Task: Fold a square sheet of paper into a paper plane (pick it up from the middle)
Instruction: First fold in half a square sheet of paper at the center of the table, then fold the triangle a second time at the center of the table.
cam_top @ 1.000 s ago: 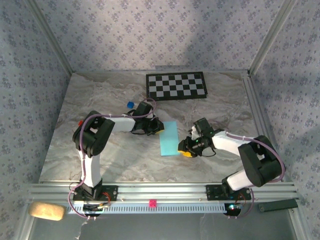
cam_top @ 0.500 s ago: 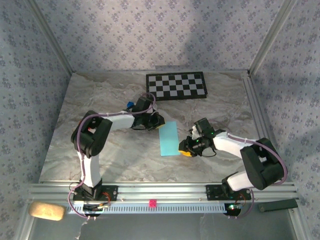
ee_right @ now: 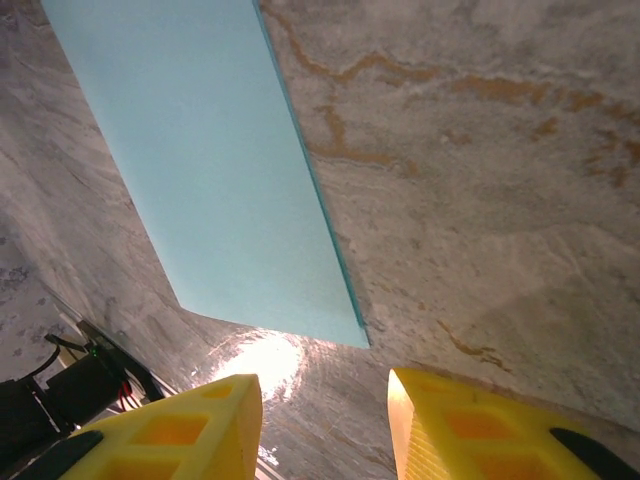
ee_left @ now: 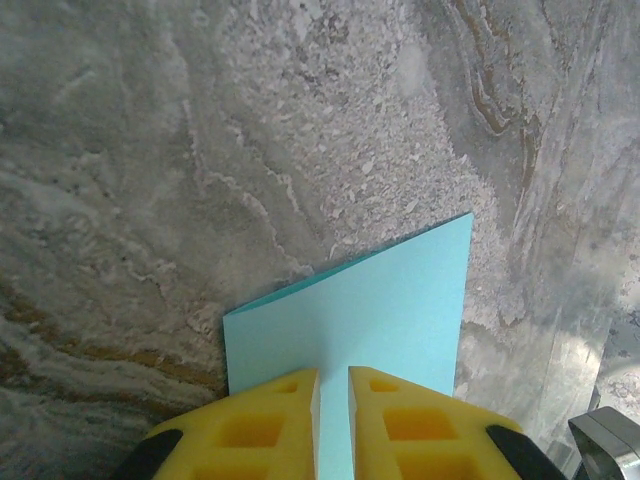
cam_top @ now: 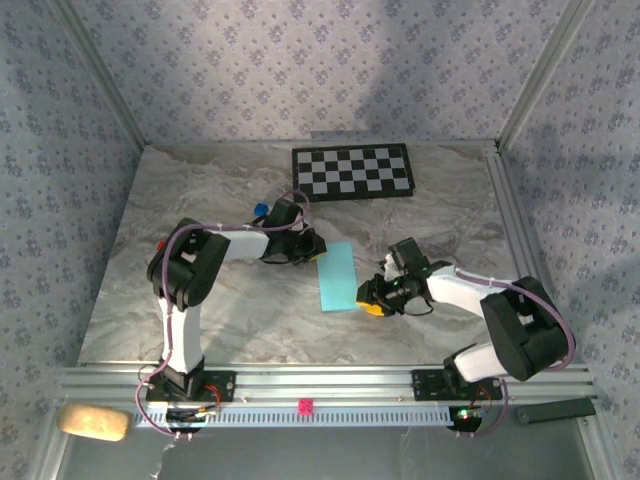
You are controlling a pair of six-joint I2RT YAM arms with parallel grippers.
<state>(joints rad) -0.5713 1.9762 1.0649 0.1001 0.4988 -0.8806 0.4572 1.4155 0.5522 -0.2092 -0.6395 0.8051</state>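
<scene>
One marbled counter [cam_top: 200, 300] carries everything. Between the two arms, the square sheet of paper [cam_top: 337, 278] lies flat on it, folded to a narrow rectangle whose long axis runs from the far side toward the arms' bases. The left gripper [ee_left: 333, 380] sits over its far short end, fingers drawn almost together with a thin slit of blue between them; whether they pinch a layer cannot be told. The right gripper [ee_right: 323, 380] hangs just off the near right corner, fingers parted and empty, the sheet ahead and to their left.
</scene>
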